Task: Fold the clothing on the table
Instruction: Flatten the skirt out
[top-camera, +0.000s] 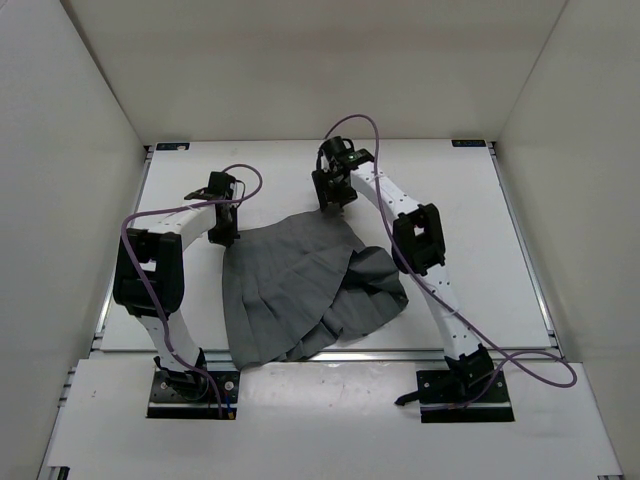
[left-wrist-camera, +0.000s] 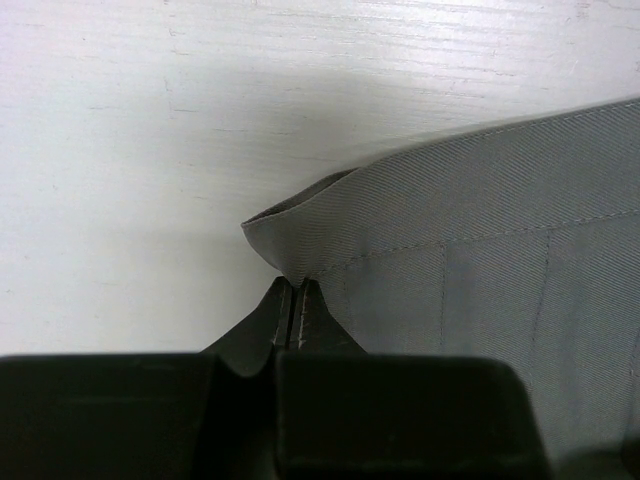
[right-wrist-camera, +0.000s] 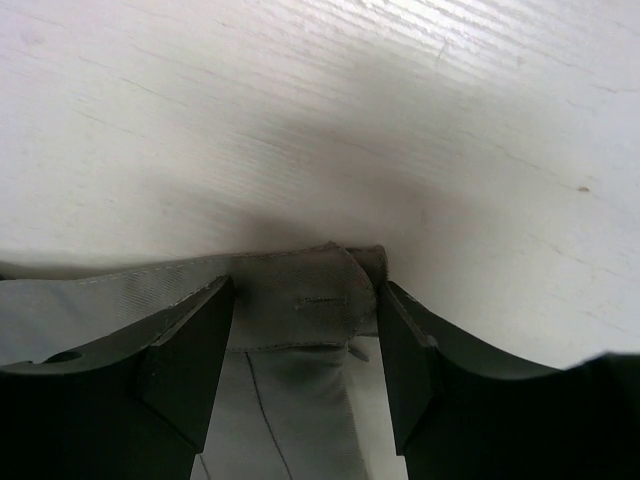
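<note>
The clothing (top-camera: 300, 290) lies on the tabletop (top-camera: 470, 230) left of the middle, between the two arms and reaching down close to the near edge. Its straight waistband is the far side. That band runs left to right with a slight tilt, so the right end sits farther away than the left. From the band the pleats run toward the near edge and fan out, so the garment points hem-first at the arm bases. Its widest stretch is the scalloped hem, which sweeps from the near left round to the right. On the right side a darker flap is folded over on top of the pleats.

The left hand (top-camera: 226, 238) is at the far-left corner of the waistband. In the left wrist view, the left hand (left-wrist-camera: 290, 315) has its fingers pressed together, clamped on that corner of the clothing (left-wrist-camera: 480, 250). The edge there curls up off the tabletop (left-wrist-camera: 150, 150).

The right hand (top-camera: 336, 205) is at the far-right end of the band. In its wrist view, the right hand (right-wrist-camera: 303, 300) has its fingers well apart, straddling the band's end. The clothing (right-wrist-camera: 100, 295) lies between them on the tabletop (right-wrist-camera: 300, 100), not gripped.
</note>
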